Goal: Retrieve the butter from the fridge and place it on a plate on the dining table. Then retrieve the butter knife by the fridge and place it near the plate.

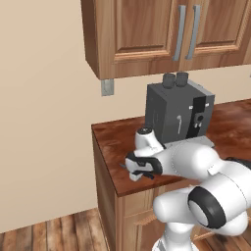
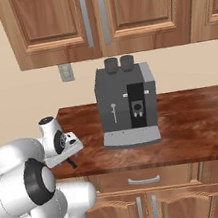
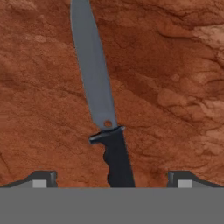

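The butter knife lay flat on the reddish-brown wood counter, close to the counter's front edge and near its left end. In the hand view it had a long grey blade and a short black handle. The blade pointed to the top of that view and the handle pointed down toward the gripper.

The gripper hung low over the knife, pointing down at the counter. Its two dark fingertips stood wide apart, one on each side of the black handle. They did not touch the handle, and nothing was held between them. In the left base view a bit of dark knife poked out just right of the gripper, by the counter's front edge. In the right base view the gripper was over the left front corner of the counter.

Further right on the counter, back from the front edge, stood a grey coffee machine with two dark knobs on top. It was well apart from the knife. Brown wall cabinets with grey bar handles hung above. A small grey wall socket sat on the beige wall under the cabinets, left of the machine.
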Motion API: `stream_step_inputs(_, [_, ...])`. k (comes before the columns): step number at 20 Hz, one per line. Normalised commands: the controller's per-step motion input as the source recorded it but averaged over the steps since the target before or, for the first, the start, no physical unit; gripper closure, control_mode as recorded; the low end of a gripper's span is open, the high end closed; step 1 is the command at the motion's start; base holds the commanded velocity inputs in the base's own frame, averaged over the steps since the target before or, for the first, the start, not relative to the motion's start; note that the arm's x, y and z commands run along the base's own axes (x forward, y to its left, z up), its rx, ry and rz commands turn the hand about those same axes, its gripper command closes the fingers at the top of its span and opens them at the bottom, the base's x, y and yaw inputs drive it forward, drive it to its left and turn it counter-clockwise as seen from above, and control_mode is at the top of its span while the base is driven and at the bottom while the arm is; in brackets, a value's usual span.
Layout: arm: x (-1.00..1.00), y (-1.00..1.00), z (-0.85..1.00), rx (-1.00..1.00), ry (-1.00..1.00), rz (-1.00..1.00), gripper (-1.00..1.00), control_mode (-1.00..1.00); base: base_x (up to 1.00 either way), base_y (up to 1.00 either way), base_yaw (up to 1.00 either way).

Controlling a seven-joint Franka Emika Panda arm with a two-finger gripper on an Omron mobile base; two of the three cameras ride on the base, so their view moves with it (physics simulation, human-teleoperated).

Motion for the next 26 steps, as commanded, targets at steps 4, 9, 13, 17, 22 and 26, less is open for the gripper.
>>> stream_step_inputs(4, [0.0, 0.0, -0.56, 0.0, 0.0, 0.0, -1.0, -1.0, 0.0, 0.0, 0.0])
stream_step_inputs(9, [0.0, 0.0, -0.32, 0.0, -0.01, 0.0, -1.0, -1.0, 0.0, 0.0, 0.0])
stream_step_inputs(13, [0.0, 0.0, -0.25, 0.0, 0.0, 0.0, 1.0, -1.0, 0.0, 0.0, 0.0])
stream_step_inputs(17, [0.0, 0.0, -0.35, 0.0, 0.0, 0.0, 1.0, -1.0, 0.0, 0.0, 0.0])
stream_step_inputs(22, [0.02, 0.0, -0.14, 0.02, -0.04, 0.0, 1.0, -1.0, 0.0, 0.0, 0.0])
stream_step_inputs(26, [-0.1, 0.0, -0.06, 0.0, -0.04, -0.03, 1.0, -1.0, 0.0, 0.0, 0.0])
